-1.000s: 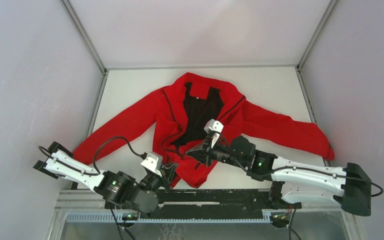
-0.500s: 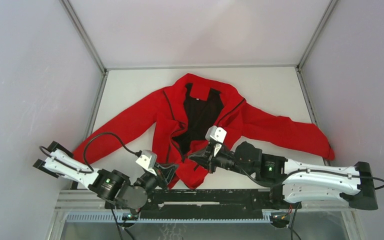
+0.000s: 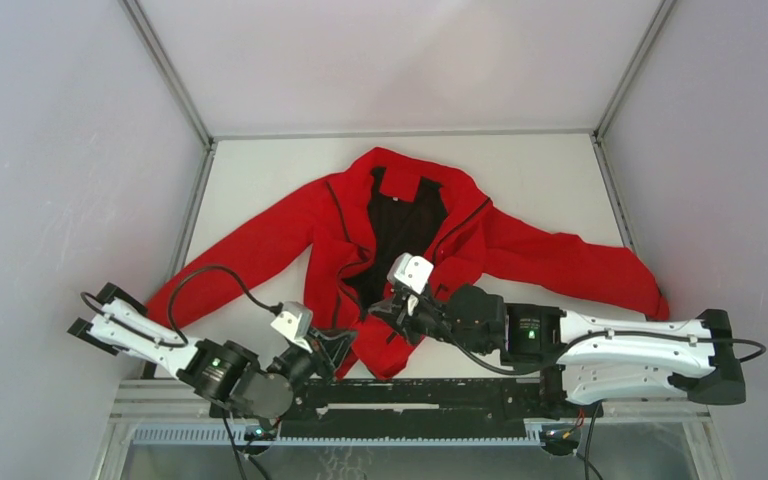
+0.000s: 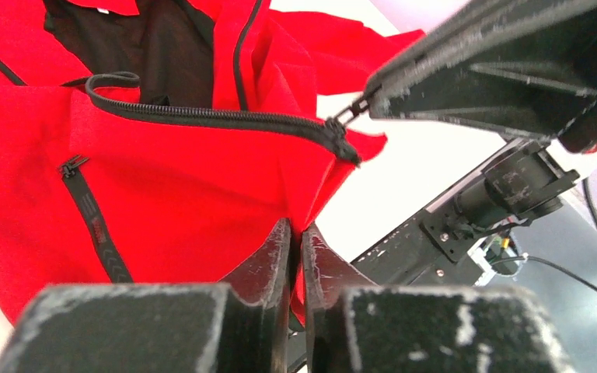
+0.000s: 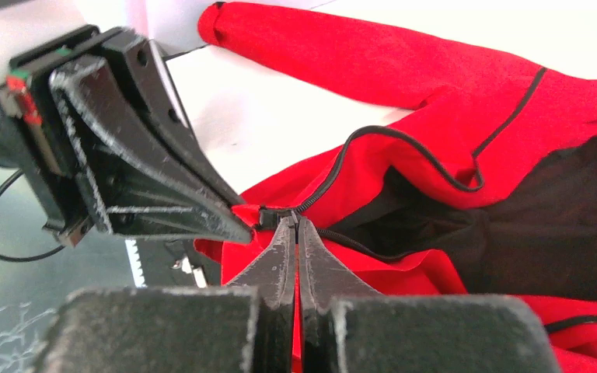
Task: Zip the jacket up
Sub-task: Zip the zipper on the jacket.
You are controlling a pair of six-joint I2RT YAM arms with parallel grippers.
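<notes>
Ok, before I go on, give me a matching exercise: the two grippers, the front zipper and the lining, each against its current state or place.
Things:
1. left gripper
2. right gripper
3. front zipper
4. lining

States:
A. black, exposed between the front panels
B. shut on the bottom edge of the jacket
C. slider near the hem, open above it
D. shut on the zipper pull

Pairs: 1-B, 2-D, 3-C, 4-A

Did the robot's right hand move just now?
Yes. The right gripper mostly rose, moving a little higher above the table.
</notes>
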